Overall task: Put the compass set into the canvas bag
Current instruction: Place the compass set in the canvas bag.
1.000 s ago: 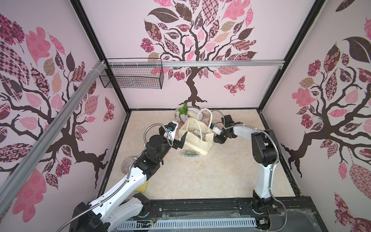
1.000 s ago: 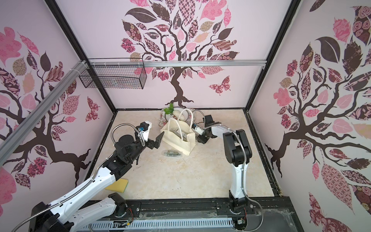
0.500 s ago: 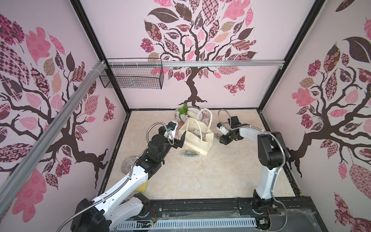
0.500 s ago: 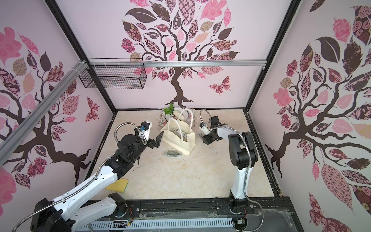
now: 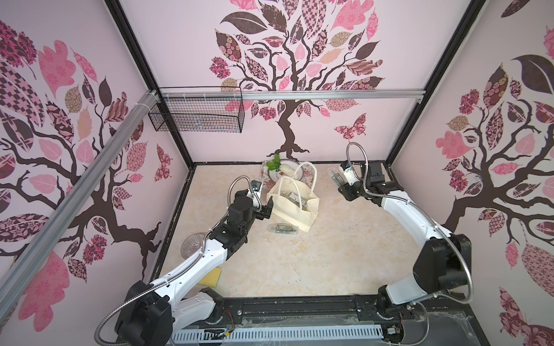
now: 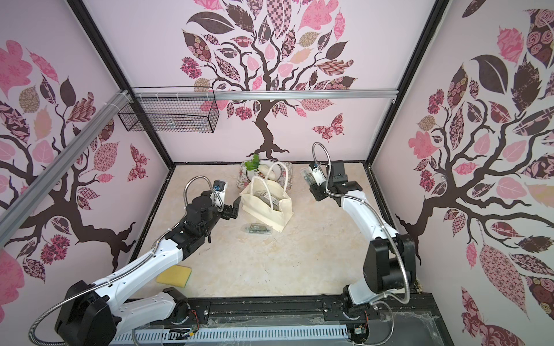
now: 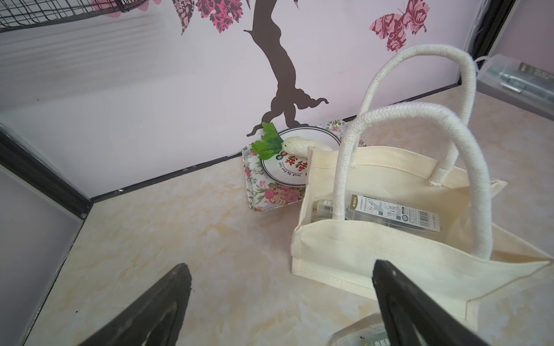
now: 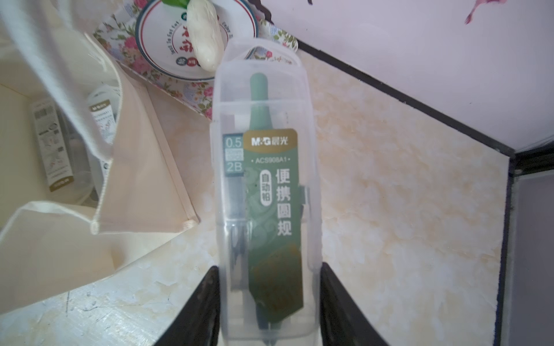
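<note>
Compass set (image 8: 263,185): clenched in right pincer (image 8: 267,268), aloft near far right corner of counter (image 5: 299,263), apart from canvas bag (image 5: 295,206). Left pincer (image 7: 280,266) released beside bag. Mid-carry; calls next for swinging over bag's mouth.

Bright, even light, faint shadows; wide-angle bowing at top-view edges; close-up compass set (image 8: 263,194) slightly blurred.

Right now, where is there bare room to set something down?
Bare: the wide stretch between canvas bag and front rail, and between bag and right arm. Crowded: floral tray, bag, clear case, left gripper together.
</note>
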Action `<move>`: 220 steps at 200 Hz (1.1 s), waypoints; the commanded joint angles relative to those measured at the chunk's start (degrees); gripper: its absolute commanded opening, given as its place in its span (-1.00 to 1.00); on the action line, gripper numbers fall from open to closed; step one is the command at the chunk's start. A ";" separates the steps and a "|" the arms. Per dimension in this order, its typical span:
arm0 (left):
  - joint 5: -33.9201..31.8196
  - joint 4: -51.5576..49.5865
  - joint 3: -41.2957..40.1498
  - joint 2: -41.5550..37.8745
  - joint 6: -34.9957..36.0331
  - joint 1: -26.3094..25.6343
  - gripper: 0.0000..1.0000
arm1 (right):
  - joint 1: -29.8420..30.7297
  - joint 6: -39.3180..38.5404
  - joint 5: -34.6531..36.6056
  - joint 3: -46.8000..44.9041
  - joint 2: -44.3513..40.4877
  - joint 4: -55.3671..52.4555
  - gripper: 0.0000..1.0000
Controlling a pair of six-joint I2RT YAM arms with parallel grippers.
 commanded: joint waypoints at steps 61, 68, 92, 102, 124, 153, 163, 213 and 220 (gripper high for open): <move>0.61 1.73 1.84 -0.62 0.03 0.18 0.95 | 7.66 3.75 -11.83 1.44 -8.64 6.10 -0.13; 0.58 1.73 1.65 -0.78 0.04 0.19 0.95 | 8.18 4.55 -13.37 1.62 -8.09 7.27 -0.13; -2.70 1.74 1.55 -1.15 -1.38 0.12 0.95 | 8.48 8.32 -17.01 1.54 -5.64 13.04 -0.13; -5.68 0.72 2.05 -1.09 -3.28 0.28 0.95 | 8.48 9.04 -18.72 1.45 -4.14 15.33 -0.13; -6.85 -0.84 2.91 -1.23 -3.44 0.40 0.95 | 8.80 10.70 -21.80 3.14 0.41 17.04 -0.13; -6.41 -1.19 3.14 -1.15 -0.78 0.47 0.95 | 10.25 10.84 -21.87 4.26 6.10 17.83 -0.13; -6.40 -0.82 2.98 -0.94 0.79 0.50 0.95 | 10.57 10.97 -21.95 4.44 7.93 17.86 -0.13; -2.25 -2.83 2.80 1.64 15.45 0.55 0.95 | 15.02 8.01 -19.40 6.11 15.63 14.13 -0.11; -0.69 -3.20 2.57 1.98 18.41 0.53 0.95 | 15.46 7.52 -18.63 6.13 16.39 13.60 -0.10</move>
